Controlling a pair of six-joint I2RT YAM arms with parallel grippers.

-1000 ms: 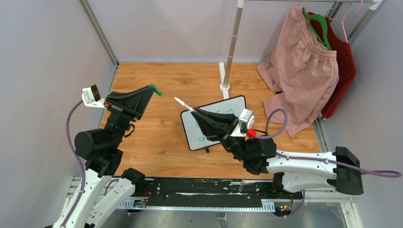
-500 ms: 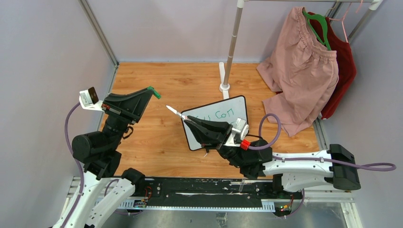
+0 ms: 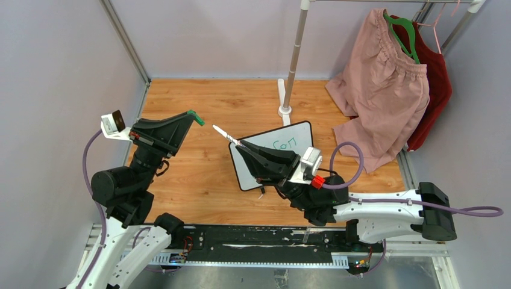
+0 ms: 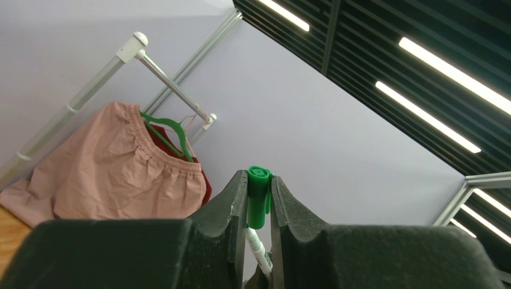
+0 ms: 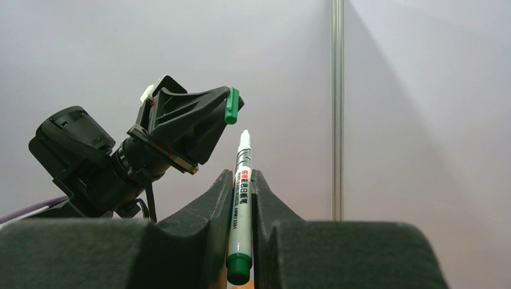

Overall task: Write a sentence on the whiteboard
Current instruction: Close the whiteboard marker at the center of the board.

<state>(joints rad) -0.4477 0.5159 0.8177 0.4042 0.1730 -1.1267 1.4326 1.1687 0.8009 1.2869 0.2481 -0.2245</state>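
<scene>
The right tool (image 3: 241,144) is pressed together on a marker (image 3: 226,135), pinching it around the barrel so the bare writing end sticks out past the tips. It is lifted off the board and aimed up and away. The left tool (image 3: 193,115) is also closed, pinching the green cap (image 4: 258,195) with its open mouth turned toward the marker. From the right wrist view the cap hangs just above and beside the marker's tip, near but not touching. To me that looks like a line-up for putting the cap back on: one arm offers the cap and the other brings the marker in point first.

The whiteboard (image 3: 244,171) lies on the wooden table (image 3: 199,186) directly under the right tool and its wrist, and that arm covers much of it. Of the sentence (image 3: 283,144), only one green word shows beyond the wrist, near the far edge. It reads like "can". I cannot tell what else is written beneath the arm.

A second ago the right tool sat slightly farther right over the board. It has since moved slightly left toward the cap, uncovering that word more cleanly. The marker dipped halfway through and has come up again toward the cap. The left tool has barely shifted, and both grips look unchanged.
</scene>
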